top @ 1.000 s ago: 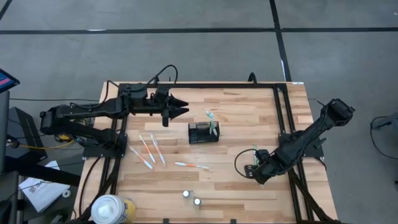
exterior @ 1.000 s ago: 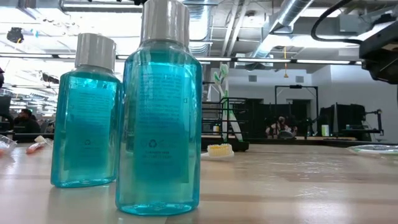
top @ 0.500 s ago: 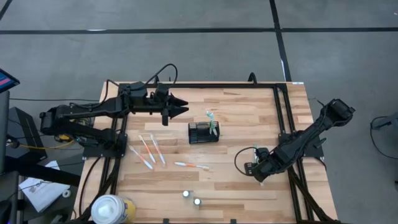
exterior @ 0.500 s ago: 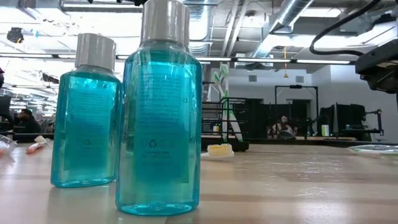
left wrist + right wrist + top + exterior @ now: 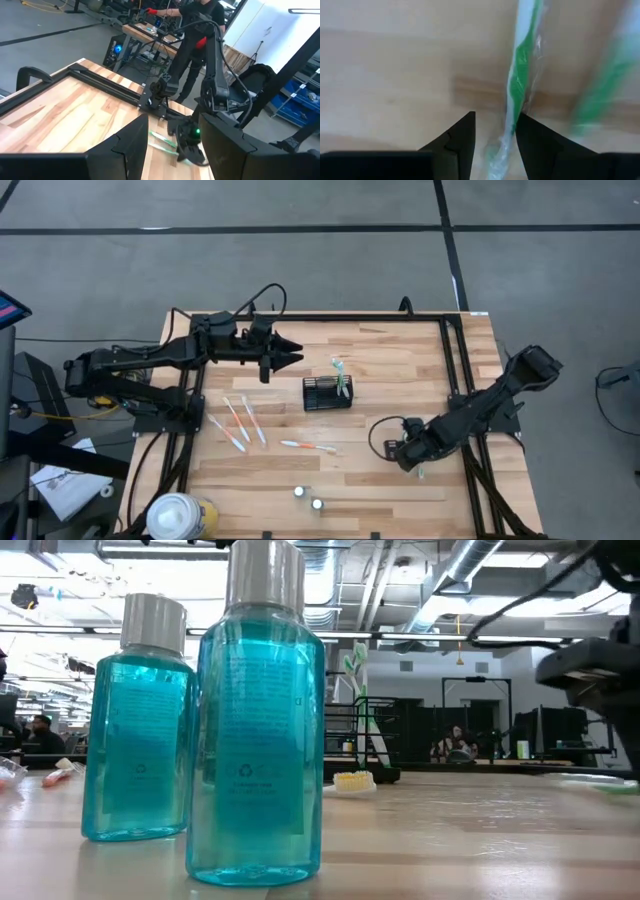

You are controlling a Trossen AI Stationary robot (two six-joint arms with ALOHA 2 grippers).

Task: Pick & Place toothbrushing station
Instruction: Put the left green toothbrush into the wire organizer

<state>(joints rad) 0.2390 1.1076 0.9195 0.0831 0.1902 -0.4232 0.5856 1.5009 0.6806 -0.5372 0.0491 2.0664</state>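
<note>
The black wire-mesh holder (image 5: 322,393) stands mid-table with a green-and-white toothbrush (image 5: 343,380) upright in it. Several orange-pink toothbrushes (image 5: 237,424) lie flat left of it, and one more (image 5: 308,446) lies nearer the front. At the table's right, my right gripper (image 5: 407,459) points down, open. Its fingers stand on either side of a wrapped green-and-white toothbrush (image 5: 517,85) that lies on the wood. I cannot tell whether they touch it. A second green one (image 5: 605,75) lies blurred beside it. My left gripper (image 5: 299,357) hovers open over the far left of the table.
Two blue bottles (image 5: 299,492) (image 5: 317,503) stand near the front edge and fill the low view (image 5: 258,720). A white-and-yellow round container (image 5: 180,516) sits at the front left corner. A black frame rail (image 5: 455,370) runs along the right side. A person (image 5: 197,20) stands beyond the table.
My right gripper has sunk toward the table and shifted a little toward the table's left, over the green toothbrush. In the low view its arm has come lower and farther into the picture. The toothbrushes and the holder have stayed in place.
</note>
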